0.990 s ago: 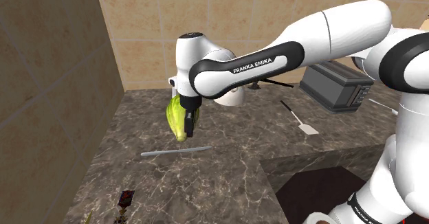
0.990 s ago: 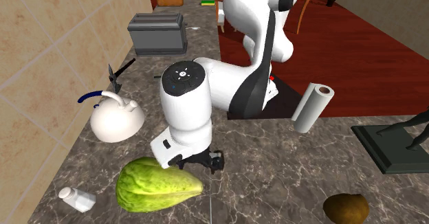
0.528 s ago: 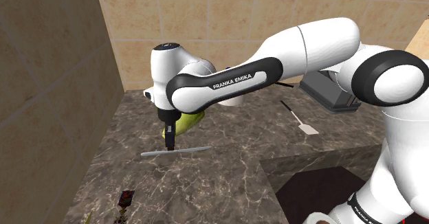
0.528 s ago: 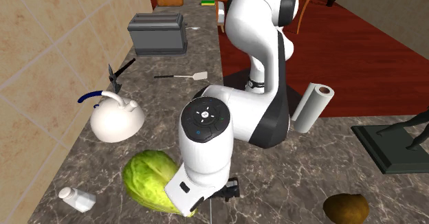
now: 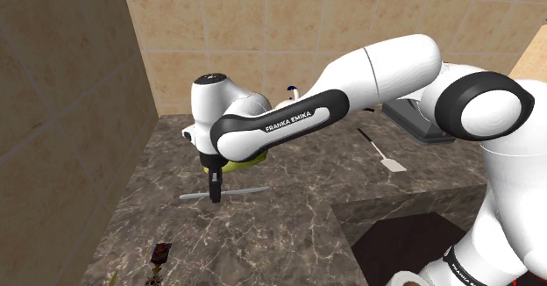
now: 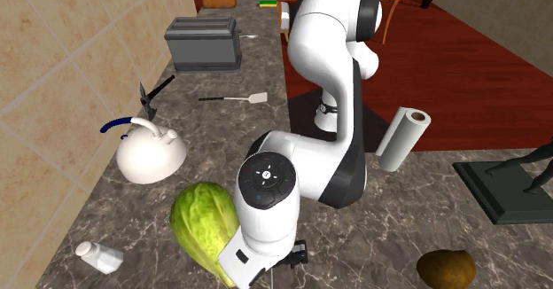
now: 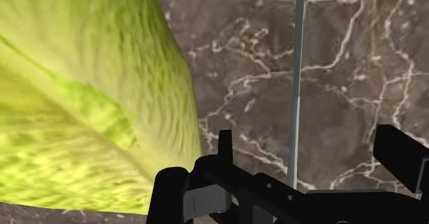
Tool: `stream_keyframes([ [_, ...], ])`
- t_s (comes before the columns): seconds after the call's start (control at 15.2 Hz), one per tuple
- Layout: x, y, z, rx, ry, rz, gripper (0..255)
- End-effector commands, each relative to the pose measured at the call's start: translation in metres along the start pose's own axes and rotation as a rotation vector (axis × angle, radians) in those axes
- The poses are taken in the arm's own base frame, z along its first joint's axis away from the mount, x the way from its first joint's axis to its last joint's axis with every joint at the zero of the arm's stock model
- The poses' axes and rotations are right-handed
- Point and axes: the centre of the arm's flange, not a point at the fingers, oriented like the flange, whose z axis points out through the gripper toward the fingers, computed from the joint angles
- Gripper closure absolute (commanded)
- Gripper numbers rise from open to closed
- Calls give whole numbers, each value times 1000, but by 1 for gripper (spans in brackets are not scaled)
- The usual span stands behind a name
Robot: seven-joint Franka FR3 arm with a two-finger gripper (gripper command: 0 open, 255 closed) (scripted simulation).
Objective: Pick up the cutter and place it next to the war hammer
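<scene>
Tool (image 5: pixel 216 195) open w/ nothing held, thin grey cutter (image 5: pixel 245 190) btwn its fingers, left-centre of frame. I'd lower straight, stay off the cabbage (image 7: pixel 82 99), then close.

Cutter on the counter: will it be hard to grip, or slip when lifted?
Probably light: the cutter is a very thin grey strip. Flat on the counter, it offers little to pinch, so may slip. Being long, it might tilt if gripped off-centre.

One cutter (image 7: pixel 297 85), one cabbage (image 6: pixel 206 230), one kettle (image 6: pixel 149 157), one toaster (image 6: pixel 203 43).
</scene>
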Motion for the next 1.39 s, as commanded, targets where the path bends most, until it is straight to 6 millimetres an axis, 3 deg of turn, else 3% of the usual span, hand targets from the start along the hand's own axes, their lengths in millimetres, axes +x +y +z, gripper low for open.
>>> stream_keyframes([
  [0.0,-1,0,4,0,-1,1,0],
  [0.4,-1,0,4,0,-1,1,0],
  [0.46,-1,0,3,0,-1,1,255],
  [1.06,-1,0,4,0,-1,1,255],
  [1.32,0,0,-17,0,-1,1,255],
])
